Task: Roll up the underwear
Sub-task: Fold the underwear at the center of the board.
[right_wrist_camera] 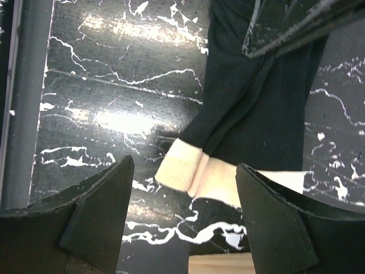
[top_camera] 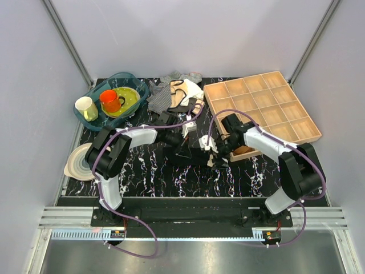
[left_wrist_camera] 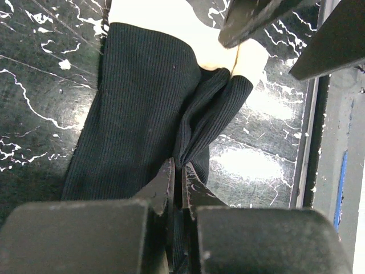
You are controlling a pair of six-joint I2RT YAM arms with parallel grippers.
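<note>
While the left gripper clamps a fold of the underwear at bottom centre, the right gripper hangs spread, empty — the cream band lies on the marbled table between its jaws, garment stretching toward upper right.

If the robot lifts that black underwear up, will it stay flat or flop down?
Probably flop: the underwear bunches into soft folds where the left gripper pinches it. It looks thin and ribbed, so it is likely light. Being cloth on the table, it should drag and crumple, not slide or roll by itself.
</note>
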